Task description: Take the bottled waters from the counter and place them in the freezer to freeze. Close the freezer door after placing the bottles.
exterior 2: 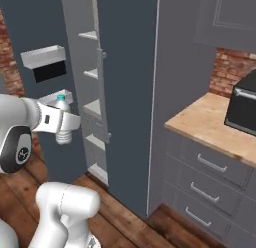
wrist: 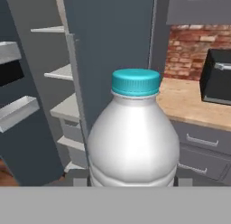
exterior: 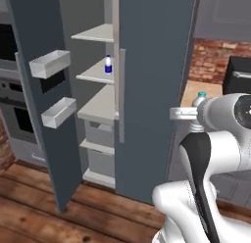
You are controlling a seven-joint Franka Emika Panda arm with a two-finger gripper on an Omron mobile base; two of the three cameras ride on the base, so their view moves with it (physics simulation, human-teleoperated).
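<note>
Ahead and to the left of the arm: freezer [exterior: 147, 90], tall, slate blue-grey, compartment standing open. Freezer door [exterior: 37, 90] swung wide to the left, two white bins on its inner face. Pale shelves [exterior: 95, 73] stacked inside the opening; blue-labelled bottle [exterior: 108, 64] upright on the second visible shelf from the top, near its front edge. Judged: one of two bottles already placed.

To the right of the freezer: tan worktop [exterior 2: 210, 122] over grey drawer fronts, carrying a black appliance [exterior 2: 242, 109].

Between worktop and open compartment: gripper [exterior 2: 64, 123] carried at about mid-height of the freezer, well clear of both. Fingers pinched on the teal-capped bottle [wrist: 134, 142], one each side of its middle, partly closed to the bottle's width. Bottle upright, long axis vertical, cap uppermost.

Governing relation: open shelves lie ahead and to the left of the held bottle, with the closed right-hand door panel and its vertical handle directly ahead in the hand view. Judged: leftward shift needed before any forward reach, bottle kept upright; risk of striking the panel edge otherwise. Door closing not yet due.
</note>
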